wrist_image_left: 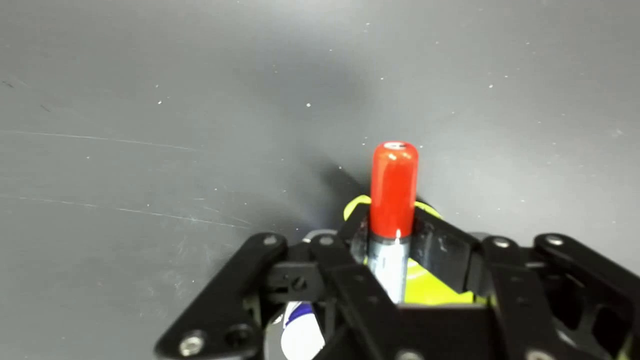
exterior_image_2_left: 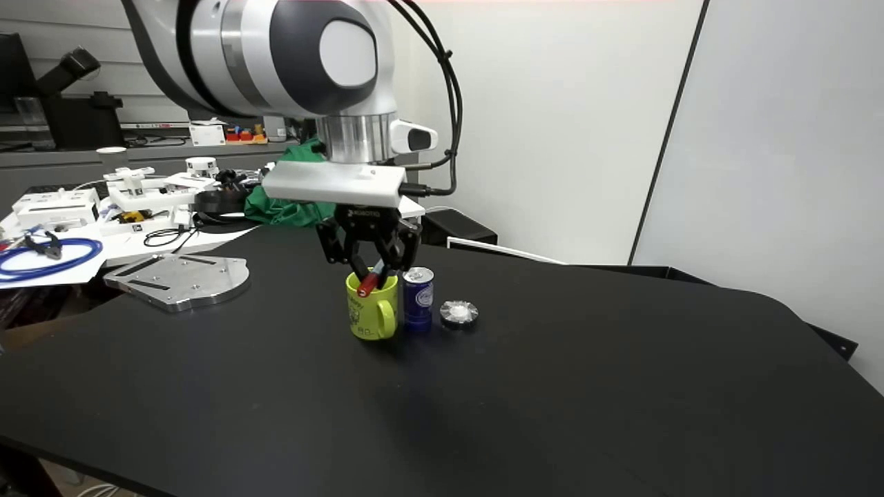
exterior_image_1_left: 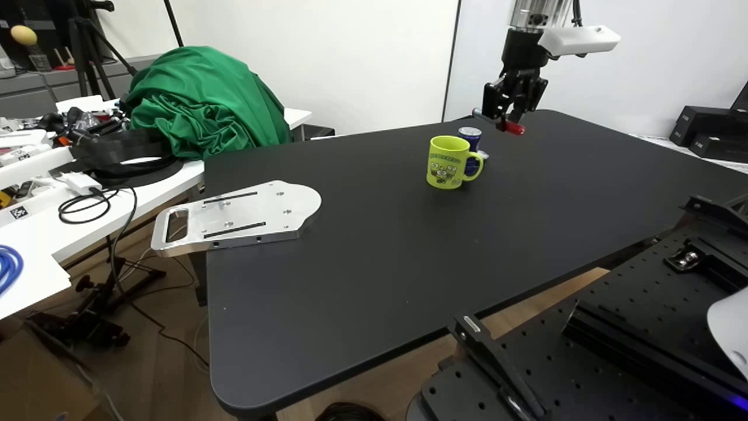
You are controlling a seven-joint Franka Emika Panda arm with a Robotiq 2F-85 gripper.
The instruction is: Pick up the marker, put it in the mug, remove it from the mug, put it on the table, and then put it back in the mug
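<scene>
The marker, with a red cap and silver body, shows in both exterior views (exterior_image_1_left: 515,127) (exterior_image_2_left: 367,285) and the wrist view (wrist_image_left: 394,192). My gripper (exterior_image_1_left: 506,118) (exterior_image_2_left: 375,273) (wrist_image_left: 390,222) is shut on it and holds it in the air, crosswise and near level, red cap sticking out. The yellow-green mug (exterior_image_1_left: 446,165) (exterior_image_2_left: 366,319) stands upright on the black table (exterior_image_1_left: 362,263) (exterior_image_2_left: 552,400) (wrist_image_left: 150,75). In an exterior view the gripper is higher than the mug and off to its handle side. In the wrist view the mug (wrist_image_left: 434,287) is partly hidden behind the fingers.
A blue can (exterior_image_1_left: 471,135) (exterior_image_2_left: 418,300) stands close beside the mug, and part of it (wrist_image_left: 301,337) shows in the wrist view. A small round silver-topped item (exterior_image_2_left: 458,313) lies beside the can. A metal plate (exterior_image_1_left: 251,210) (exterior_image_2_left: 181,277) lies at the table's edge.
</scene>
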